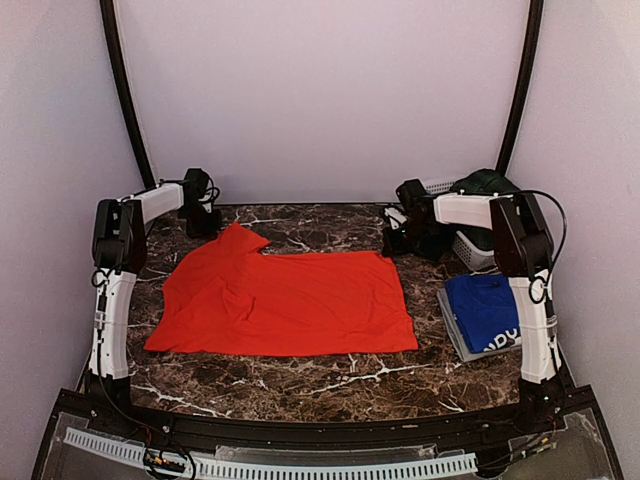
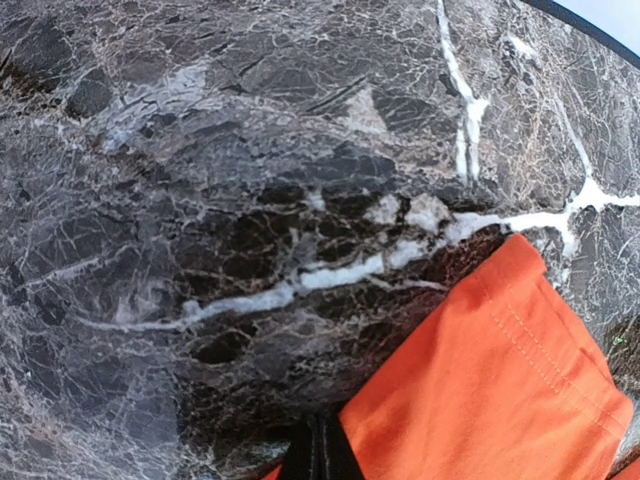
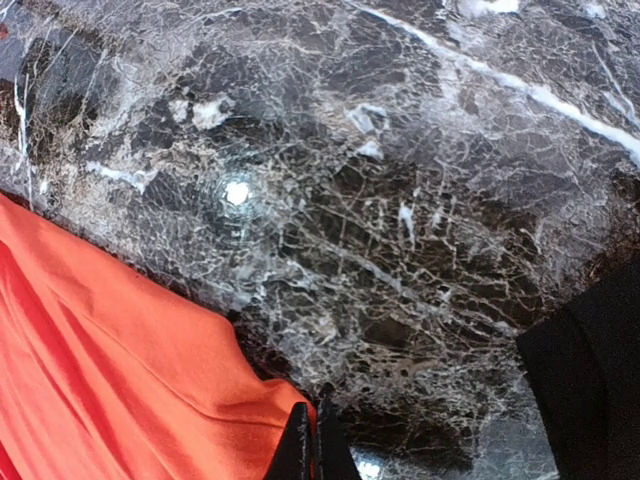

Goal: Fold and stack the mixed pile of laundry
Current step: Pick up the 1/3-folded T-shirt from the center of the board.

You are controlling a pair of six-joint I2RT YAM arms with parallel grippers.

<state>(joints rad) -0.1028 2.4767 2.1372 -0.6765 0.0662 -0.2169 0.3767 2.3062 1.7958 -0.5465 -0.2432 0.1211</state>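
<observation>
red-orange t-shirt [image 1: 285, 300]: only wrist views show left hand [image 2: 318, 452] and right hand [image 3: 310, 445] clamped on it.

The T-shirt [image 1: 285, 300] was bright red-orange. The table [image 1: 300, 378] was dark brown with white lines. The folded shirt [image 1: 480, 305] was blue.

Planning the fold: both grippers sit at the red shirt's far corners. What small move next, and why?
Probably lift both far corners a little together. The left gripper and right gripper look shut on the red-orange T-shirt, which lies spread on the table.
</observation>
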